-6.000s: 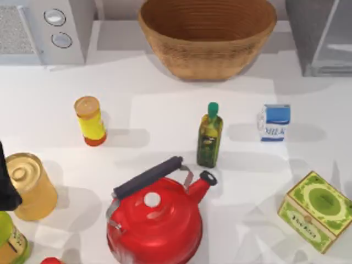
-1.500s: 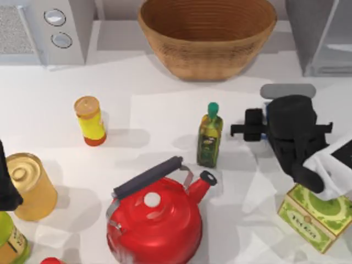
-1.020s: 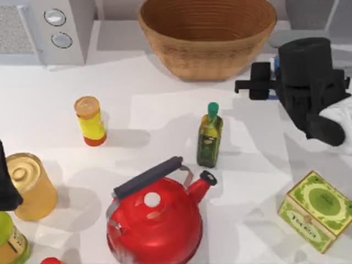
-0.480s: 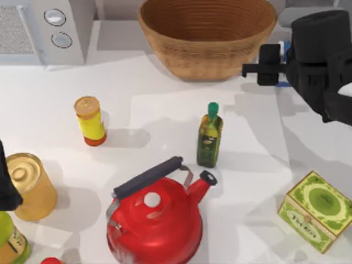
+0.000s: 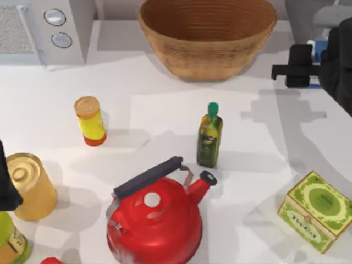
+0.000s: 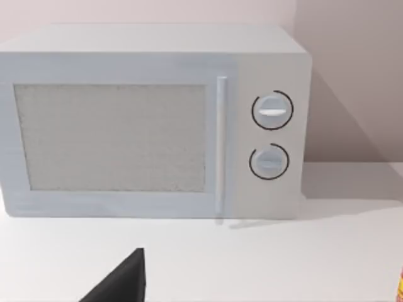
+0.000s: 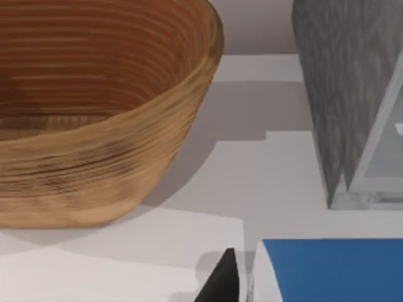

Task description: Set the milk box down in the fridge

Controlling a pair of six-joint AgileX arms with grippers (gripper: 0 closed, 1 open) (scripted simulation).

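my right gripper (image 5: 314,63) hangs at the table's far right, just in front of the fridge (image 5: 316,33), its fingers closed on the milk box (image 5: 317,50), of which a sliver of blue and white shows between the black parts in the top view. in the right wrist view the carton's blue top (image 7: 330,269) sits close under the camera, with one dark fingertip (image 7: 221,280) beside it; the fridge's grey wall (image 7: 343,82) and pale open front stand just ahead, and the wicker basket (image 7: 94,113) lies to the side of it. the carton is held above the table, short of the fridge's interior, not set down.

my left arm (image 5: 6,184) is parked at the table's left edge, next to the gold can (image 5: 30,186); i cannot tell how its fingers stand. its wrist camera looks at the grey microwave (image 6: 151,123) with two round knobs.

on the white table (image 5: 165,110) stand the yellow bottle (image 5: 90,120), the olive-oil bottle (image 5: 209,136) near the middle, the red kettle (image 5: 157,215) in front of it, and the green tea box (image 5: 316,210) at the near right, well apart from the gripper.
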